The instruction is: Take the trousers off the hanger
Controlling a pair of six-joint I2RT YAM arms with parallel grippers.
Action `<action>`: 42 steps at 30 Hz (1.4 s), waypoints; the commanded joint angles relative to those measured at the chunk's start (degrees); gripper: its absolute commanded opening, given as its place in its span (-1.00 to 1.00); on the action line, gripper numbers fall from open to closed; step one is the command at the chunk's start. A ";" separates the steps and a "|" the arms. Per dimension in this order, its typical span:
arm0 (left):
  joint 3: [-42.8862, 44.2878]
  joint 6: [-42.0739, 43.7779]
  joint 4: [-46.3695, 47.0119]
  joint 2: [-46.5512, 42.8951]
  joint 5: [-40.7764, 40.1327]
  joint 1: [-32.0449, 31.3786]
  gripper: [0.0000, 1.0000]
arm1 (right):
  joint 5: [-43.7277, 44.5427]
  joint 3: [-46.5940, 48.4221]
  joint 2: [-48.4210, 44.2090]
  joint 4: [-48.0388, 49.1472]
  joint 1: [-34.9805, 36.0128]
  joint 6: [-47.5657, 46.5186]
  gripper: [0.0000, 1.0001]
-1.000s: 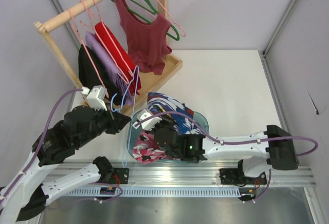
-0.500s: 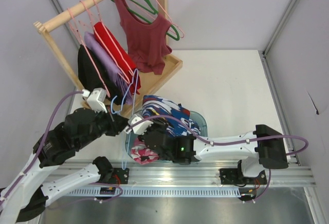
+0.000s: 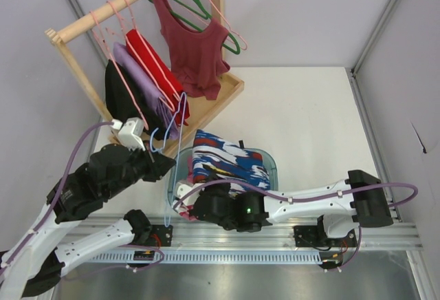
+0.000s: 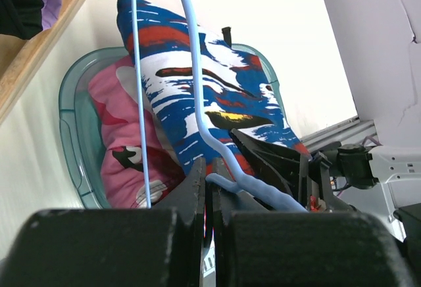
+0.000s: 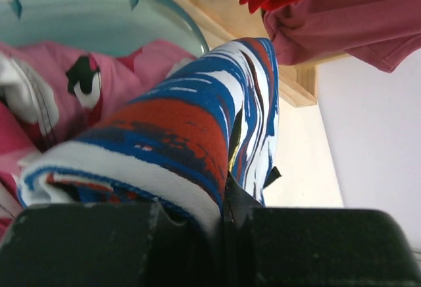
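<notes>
Trousers (image 3: 227, 162) show soft matt cloth, the light-blue hanger (image 4: 195, 89) smooth thin wire, the teal basin (image 3: 273, 164) glossy translucent plastic, the rack (image 3: 75, 26) at upper left bare wood.

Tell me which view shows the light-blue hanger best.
Top external: the hanger shows hook and most of the triangle. Left wrist shows only two wire stretches close up. Right wrist shows no clear part of it.

Lighting was bright, even and diffuse from overhead. The table (image 3: 309, 121) carried only faint, soft shadows, and the metal rail (image 3: 385, 234) showed a dull sheen. The top view was sharp. In the wrist views the left gripper (image 4: 209, 168) and right gripper (image 5: 227, 198) were dark, unfocused masses. The hanger (image 4: 196, 89) was crisp, the trousers (image 5: 177, 122) slightly soft, and the table overexposed.
</notes>
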 commanded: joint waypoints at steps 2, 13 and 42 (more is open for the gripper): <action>-0.39 0.25 3.12 0.79 1.70 -0.01 -0.99 | 3.11 1.52 -2.33 -7.40 0.53 -1.62 -1.00; -0.48 -0.19 2.94 0.53 1.61 -0.01 -0.99 | -1.52 -3.40 -4.62 -11.18 0.10 1.08 -1.00; 2.86 -1.15 1.36 4.13 -0.06 -0.01 -0.99 | -55.24 1.53 -14.66 -10.58 -29.44 41.88 -0.27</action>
